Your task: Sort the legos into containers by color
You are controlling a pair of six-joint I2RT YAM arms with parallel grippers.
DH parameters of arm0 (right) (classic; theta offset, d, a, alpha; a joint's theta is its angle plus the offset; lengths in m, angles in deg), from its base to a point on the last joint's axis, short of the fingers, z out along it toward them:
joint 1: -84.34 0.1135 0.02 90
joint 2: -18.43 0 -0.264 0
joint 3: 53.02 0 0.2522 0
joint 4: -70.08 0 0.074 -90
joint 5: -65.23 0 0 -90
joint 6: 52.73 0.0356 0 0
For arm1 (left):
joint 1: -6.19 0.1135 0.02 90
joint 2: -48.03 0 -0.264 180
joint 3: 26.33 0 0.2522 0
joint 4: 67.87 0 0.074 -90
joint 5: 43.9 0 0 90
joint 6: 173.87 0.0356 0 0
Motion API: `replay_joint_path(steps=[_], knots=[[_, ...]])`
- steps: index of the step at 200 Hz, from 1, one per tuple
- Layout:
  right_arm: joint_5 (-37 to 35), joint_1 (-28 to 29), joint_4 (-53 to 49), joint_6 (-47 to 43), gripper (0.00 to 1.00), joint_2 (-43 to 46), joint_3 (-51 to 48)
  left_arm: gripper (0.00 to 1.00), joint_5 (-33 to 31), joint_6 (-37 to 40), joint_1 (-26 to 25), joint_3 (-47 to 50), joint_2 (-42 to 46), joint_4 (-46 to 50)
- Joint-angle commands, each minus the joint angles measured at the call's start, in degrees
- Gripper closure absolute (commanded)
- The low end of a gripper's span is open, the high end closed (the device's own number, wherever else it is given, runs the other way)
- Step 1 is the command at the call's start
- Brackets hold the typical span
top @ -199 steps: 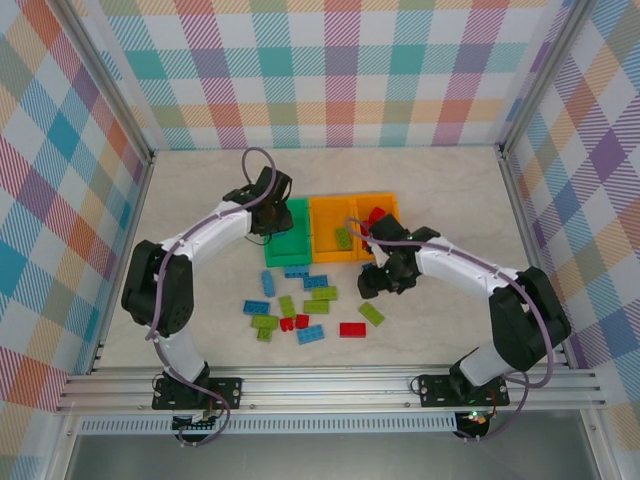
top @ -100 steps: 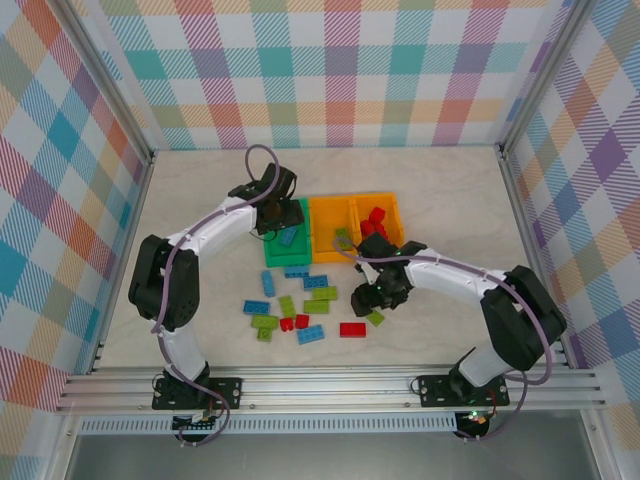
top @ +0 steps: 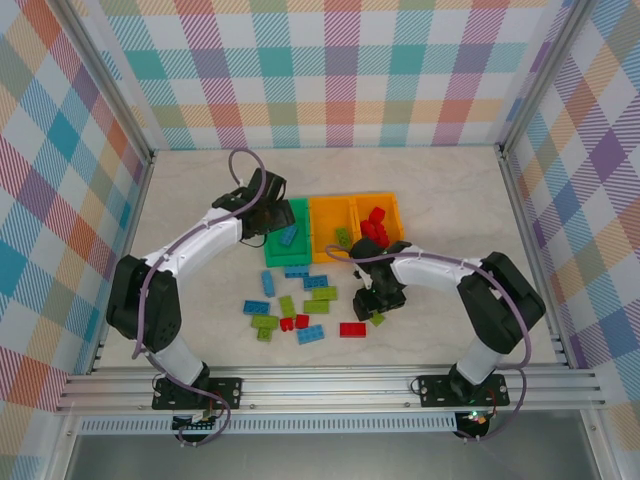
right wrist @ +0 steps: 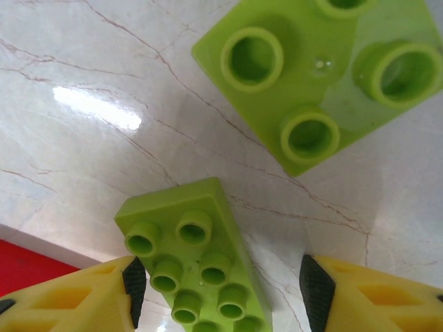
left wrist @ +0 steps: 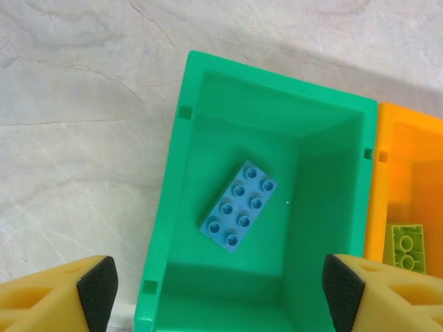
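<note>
My left gripper [top: 263, 207] hangs open and empty over the green container [top: 272, 250]. A blue lego [left wrist: 239, 206] lies flat on the floor of that container [left wrist: 173, 207], ahead of the open gripper [left wrist: 219, 294]. My right gripper [top: 375, 303] is low over the table with its open jaws either side of a lime lego [right wrist: 201, 263]. The left pad [right wrist: 135, 283] sits against the lego, while the right pad [right wrist: 315, 290] stands apart from it. Two orange containers [top: 322, 212] [top: 392, 205] hold a lime lego [top: 343, 238] and red legos [top: 375, 225].
Several loose blue, lime and red legos [top: 300, 305] lie scattered on the table in front of the containers. A red one [top: 352, 329] lies just left of my right gripper. Another lime lego [right wrist: 318, 76] lies beyond the one between my right fingers.
My left gripper opened and dropped the blue lego into the green container, then drew back to the left. My right gripper came down and toward me over the lime lego, its jaws narrowing.
</note>
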Motion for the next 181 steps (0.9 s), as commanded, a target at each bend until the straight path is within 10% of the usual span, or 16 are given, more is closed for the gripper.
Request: replay_joint_path(steps=[1,78,181], knots=[[-0.8,1.5,-1.6,0.9,0.41,-3.0,0.7,0.19,-1.9,-0.7,-0.6,0.8,1.9,0.3],[-2.1,1.7,-3.2,5.4,0.73,-2.3,0.5,0.17,-2.6,-0.2,-0.2,1.5,2.8,1.2],[-0.6,-6.4,-8.9,2.7,0.74,7.6,15.1,0.16,-3.9,0.1,0.7,6.7,6.5,5.5]])
